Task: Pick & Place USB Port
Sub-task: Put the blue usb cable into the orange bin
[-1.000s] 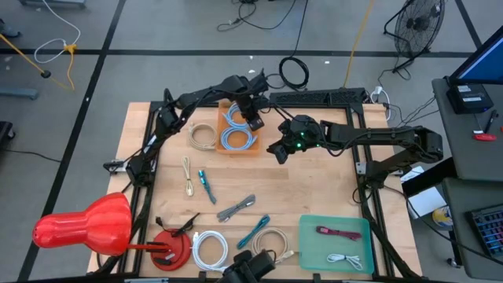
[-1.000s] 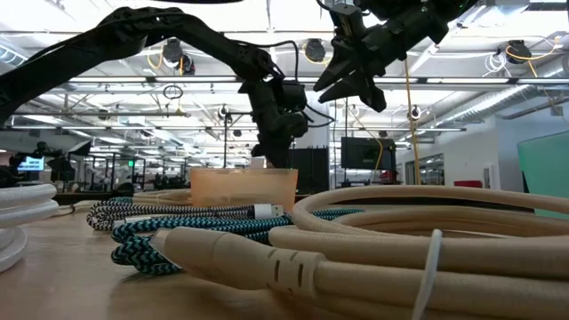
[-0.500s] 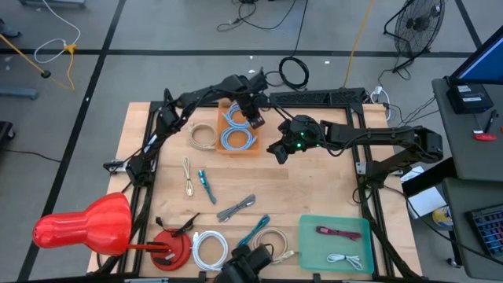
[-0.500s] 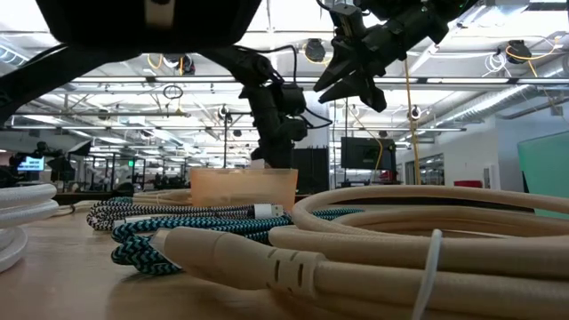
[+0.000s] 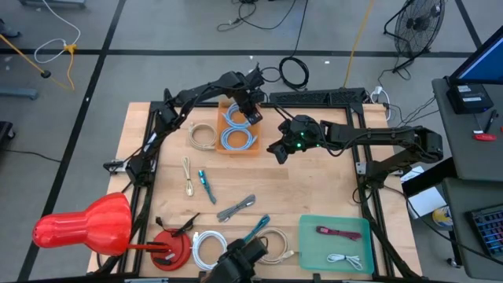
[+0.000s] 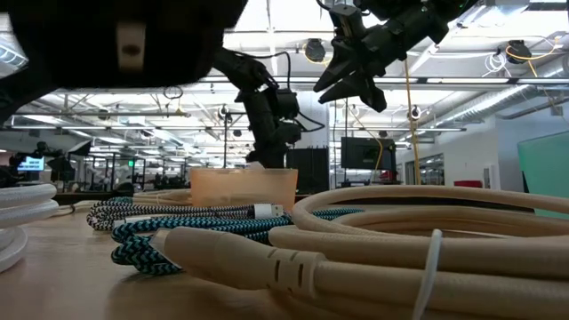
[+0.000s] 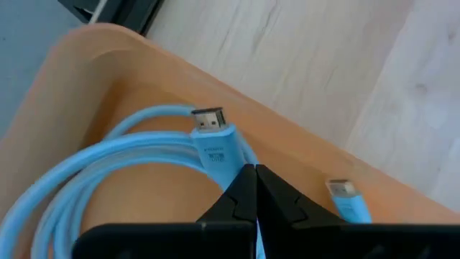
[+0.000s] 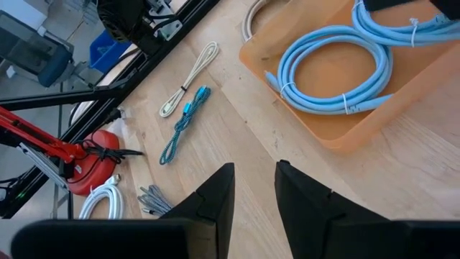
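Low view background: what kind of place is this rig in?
Probably a robotics lab or open industrial workshop. Exposed ceiling beams and strip lights run across a large hall, a pedestal fan stands on the taped concrete floor, and the wooden table holds sorted cables.

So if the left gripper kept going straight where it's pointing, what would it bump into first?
Probably the light blue cable coiled in the orange tray. The shut left gripper points at it from just above, though depth is hard to judge.
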